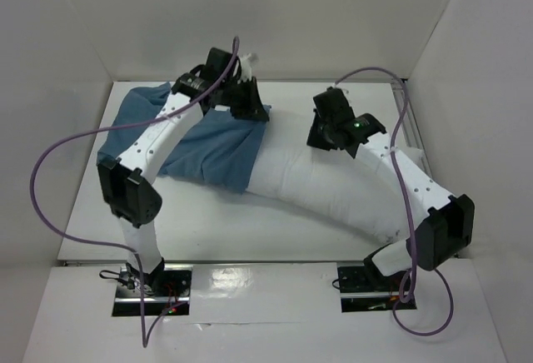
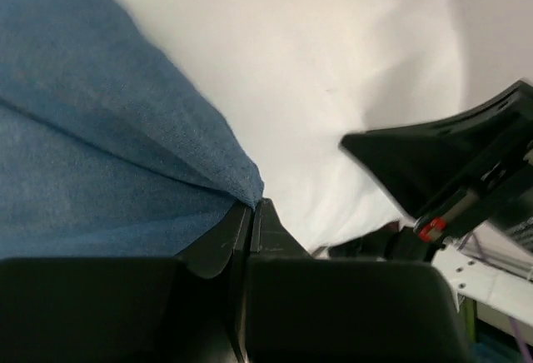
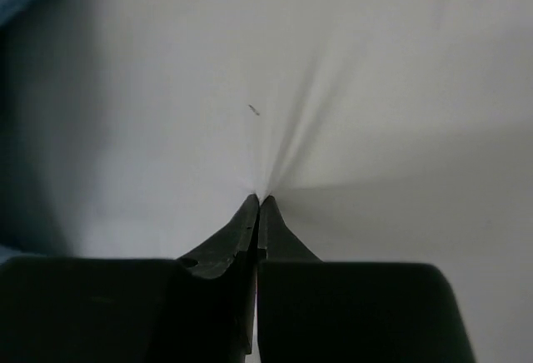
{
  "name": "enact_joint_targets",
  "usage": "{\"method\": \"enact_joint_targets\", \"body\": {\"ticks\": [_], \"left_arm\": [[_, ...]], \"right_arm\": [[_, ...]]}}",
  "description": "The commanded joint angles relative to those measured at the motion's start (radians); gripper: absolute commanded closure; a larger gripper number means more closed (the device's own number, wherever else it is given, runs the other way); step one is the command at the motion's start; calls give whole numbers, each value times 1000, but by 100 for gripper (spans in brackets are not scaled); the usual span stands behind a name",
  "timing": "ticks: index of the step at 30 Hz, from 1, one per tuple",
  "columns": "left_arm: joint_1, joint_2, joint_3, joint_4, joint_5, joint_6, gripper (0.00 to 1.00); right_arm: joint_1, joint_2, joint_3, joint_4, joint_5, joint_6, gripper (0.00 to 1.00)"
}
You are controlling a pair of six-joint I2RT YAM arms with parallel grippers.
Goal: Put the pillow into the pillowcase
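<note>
The white pillow [image 1: 325,184] lies curved across the table, its left end inside the blue pillowcase [image 1: 212,151]. My left gripper [image 1: 250,106] is shut on the pillowcase's open edge at the far side; in the left wrist view the blue cloth [image 2: 117,130] is pinched at my fingertips [image 2: 252,206] against the pillow [image 2: 333,80]. My right gripper [image 1: 321,140] is shut on a pinch of pillow fabric; in the right wrist view the white cloth [image 3: 275,88] gathers into folds at its closed tips [image 3: 260,201].
White walls enclose the table on the left, far and right sides. Purple cables [image 1: 50,171] loop beside both arms. The right arm's forearm passes over the pillow's right end. My right gripper also shows in the left wrist view [image 2: 450,171].
</note>
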Motion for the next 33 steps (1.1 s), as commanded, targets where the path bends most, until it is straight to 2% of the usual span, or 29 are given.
{"method": "enact_joint_targets", "body": {"ticks": [1,3,5,6,9,12,14,15,16,17,18,20,21,23,26,28,29,31,32,33], "left_arm": [[-15,86,370,-67,158,43,100],[-15,102,425,-81,248,43,100],[-39,88,340,-52,292,43,100],[-49,71,274,-34,292,43,100],[-73,-13,-95,61,295,34,100],[-82,-84,-241,52,263,55,100],[-82,-105,-280,-32,145,104,100],[-82,-106,-265,-70,100,128,94],[-82,-106,-243,-107,15,150,65],[-82,-93,-176,-145,-27,180,49],[-82,-81,-133,-213,-59,193,36],[-72,-40,13,-268,-116,214,23],[-72,-23,63,-290,-116,228,20],[-44,28,195,-336,-106,238,23],[2,110,295,-356,-95,247,36],[26,152,350,-356,-84,224,50],[36,170,363,-335,-99,207,60],[45,213,386,-270,-139,167,58],[45,226,386,-246,-186,167,43],[45,252,401,-209,-208,147,36]], "right_arm": [[-3,-1,221,189,-79,48,100],[-3,-33,242,220,-31,73,100],[22,-73,189,266,12,105,100],[33,-73,150,275,29,118,100],[53,-70,-25,318,30,188,100],[62,-70,-155,379,7,233,100],[71,-82,-181,389,7,247,100],[71,-82,-181,399,-3,234,100],[71,-82,-181,400,-3,221,100],[71,-65,-159,390,-19,190,100],[71,-51,-143,372,-19,175,100],[83,-19,-122,329,-28,145,100],[106,-19,-122,329,-14,120,100],[115,-10,-122,317,-14,92,100],[134,2,-122,291,-14,72,100],[158,12,-122,279,9,52,100],[168,12,-122,278,23,41,100],[191,12,-134,278,55,30,100],[191,12,-134,269,66,30,100],[214,21,-134,269,84,18,100]]}}
